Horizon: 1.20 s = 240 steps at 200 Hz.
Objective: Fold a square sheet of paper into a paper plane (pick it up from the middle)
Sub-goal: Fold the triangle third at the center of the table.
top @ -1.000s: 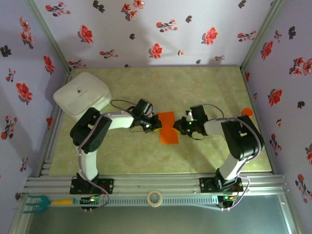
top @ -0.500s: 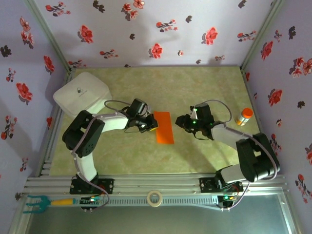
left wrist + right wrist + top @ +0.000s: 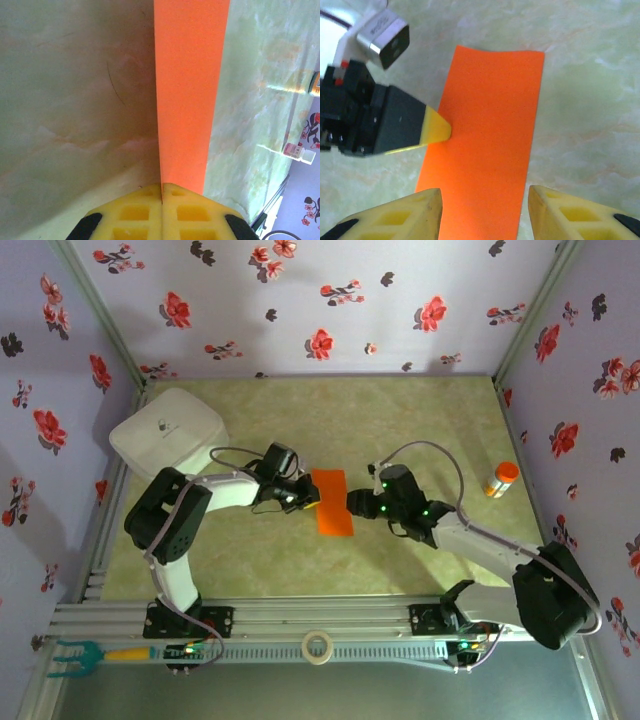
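At the far left of the table [image 3: 420,410] sat a white box [image 3: 165,438]. To its right the left gripper [image 3: 161,188] was fully closed, its two yellow fingers pressed flat together. Its tip touched the left edge of the orange paper [image 3: 333,502]; I could not tell whether it pinched that edge or only rested against it. The paper lay flat in the middle of the table as a narrow rectangle, long sides running near to far, between the two grippers. On its right side the right gripper [image 3: 484,192] stood partly open beside the middle of the paper's right edge. Its fingers were spread about as wide as the strip, and they gripped nothing. Well apart, near the table's right edge, stood a small bottle [image 3: 499,480] with an orange cap. A roll of tape [image 3: 318,646] lay on the rail at the near edge.
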{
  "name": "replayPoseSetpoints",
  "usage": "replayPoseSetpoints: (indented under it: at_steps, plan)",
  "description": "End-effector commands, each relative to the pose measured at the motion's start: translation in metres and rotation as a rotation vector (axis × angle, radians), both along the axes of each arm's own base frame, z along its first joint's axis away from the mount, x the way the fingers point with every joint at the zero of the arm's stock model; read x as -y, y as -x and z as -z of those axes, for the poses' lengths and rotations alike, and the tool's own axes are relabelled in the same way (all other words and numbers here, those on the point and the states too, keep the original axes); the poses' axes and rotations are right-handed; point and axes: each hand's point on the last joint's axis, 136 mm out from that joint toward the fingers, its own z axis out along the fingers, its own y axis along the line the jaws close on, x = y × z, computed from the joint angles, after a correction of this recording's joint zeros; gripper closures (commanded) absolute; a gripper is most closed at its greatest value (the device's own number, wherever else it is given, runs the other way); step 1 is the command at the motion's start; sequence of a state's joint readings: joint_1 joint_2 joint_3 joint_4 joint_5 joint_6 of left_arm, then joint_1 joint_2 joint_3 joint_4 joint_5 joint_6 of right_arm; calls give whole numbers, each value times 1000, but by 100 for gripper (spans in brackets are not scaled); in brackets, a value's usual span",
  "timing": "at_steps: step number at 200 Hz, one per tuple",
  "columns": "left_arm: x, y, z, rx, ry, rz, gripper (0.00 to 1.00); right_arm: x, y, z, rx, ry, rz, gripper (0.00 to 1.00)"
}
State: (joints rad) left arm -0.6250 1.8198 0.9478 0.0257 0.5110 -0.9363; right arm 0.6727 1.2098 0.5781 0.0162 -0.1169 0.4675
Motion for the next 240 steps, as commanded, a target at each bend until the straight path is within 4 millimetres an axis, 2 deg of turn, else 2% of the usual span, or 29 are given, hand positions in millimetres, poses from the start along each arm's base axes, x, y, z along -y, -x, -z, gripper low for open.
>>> replayPoseSetpoints:
  at_steps: [1,43,59,84,107,135,176,240]
  plan:
    - [-1,2,-13,23,33,20,99,-6,6,2,135,132,-91,50]
    - [-2,0,-16,28,43,11,99,-44,40,7,365,361,-360,49]
    - [-3,1,-15,26,44,9,99,-57,51,16,431,458,-442,48]
    - [-4,2,-13,21,44,3,99,-76,63,24,503,527,-515,47]
    - [-6,2,-12,19,44,-1,99,-85,63,26,562,572,-502,46]
    - [-7,1,-12,17,48,-8,99,-89,57,33,585,616,-475,45]
    - [-8,0,-14,23,51,-12,99,-95,60,48,568,626,-506,44]
    - [-8,1,-14,24,57,-17,99,-93,56,62,577,665,-485,47]
